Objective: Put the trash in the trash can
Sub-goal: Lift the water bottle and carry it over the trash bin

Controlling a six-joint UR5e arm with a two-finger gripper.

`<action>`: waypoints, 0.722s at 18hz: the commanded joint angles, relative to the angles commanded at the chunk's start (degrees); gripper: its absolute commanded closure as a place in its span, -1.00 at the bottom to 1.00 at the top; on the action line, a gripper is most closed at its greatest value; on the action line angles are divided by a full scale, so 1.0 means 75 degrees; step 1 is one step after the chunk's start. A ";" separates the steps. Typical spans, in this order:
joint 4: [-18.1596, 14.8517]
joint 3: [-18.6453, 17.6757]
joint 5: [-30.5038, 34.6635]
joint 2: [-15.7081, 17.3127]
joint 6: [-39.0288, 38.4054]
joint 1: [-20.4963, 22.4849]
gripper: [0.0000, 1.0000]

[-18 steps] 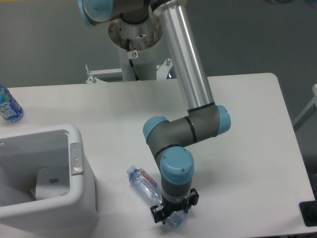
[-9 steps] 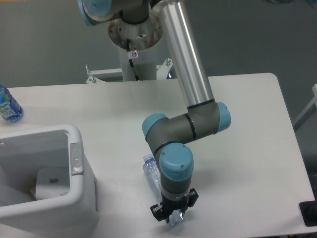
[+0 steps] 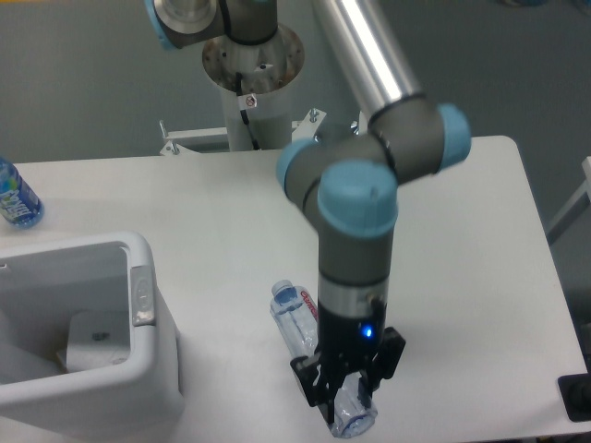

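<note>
I have the gripper closed on the water bottle, fingers either side of its lower body, near the base end. The bottle looks lifted off the table: it hangs tilted, blue cap end down and angled toward the back of the table, base end up at the near table edge. Hard to confirm full clearance from this one view, so treat "off the surface" as my read.

Grip is low on the body rather than mid-body, so the cap end cantilevers out. That explains the tilt. The plastic is thin and clear, so I expect it to flex under the fingers and possibly rotate in the grip during transit.

The trash can sits to the left of the bottle, well apart from it, opening upward, grey button on the rim facing the arm. Something pale already lies inside it; I can't tell what it is. I don't see the small plastic cup anywhere on the table.

A blue-label bottle stands beyond the trash can at the far left table edge. Not a target, I leave it alone.

Next step as I judge it: carry left over the trash can rim with enough height to clear the thick rim, then release above the opening.
</note>
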 joint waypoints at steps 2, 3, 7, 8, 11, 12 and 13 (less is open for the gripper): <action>0.0247 0.0000 -0.0294 0.0246 -0.0023 -0.0152 -0.09; 0.0364 0.0000 -0.0353 0.0329 -0.0023 -0.0280 -0.09; 0.0857 0.0000 -0.0389 0.0493 -0.0024 -0.0889 -0.09; 0.0916 0.0000 -0.0389 0.0482 0.0000 -0.1053 -0.09; 0.0975 0.0000 -0.0389 0.0458 0.0000 -0.1651 -0.09; 0.0975 -0.0023 -0.0389 0.0458 0.0000 -0.1815 -0.09; 0.0975 -0.0023 -0.0389 0.0458 0.0000 -0.1944 -0.10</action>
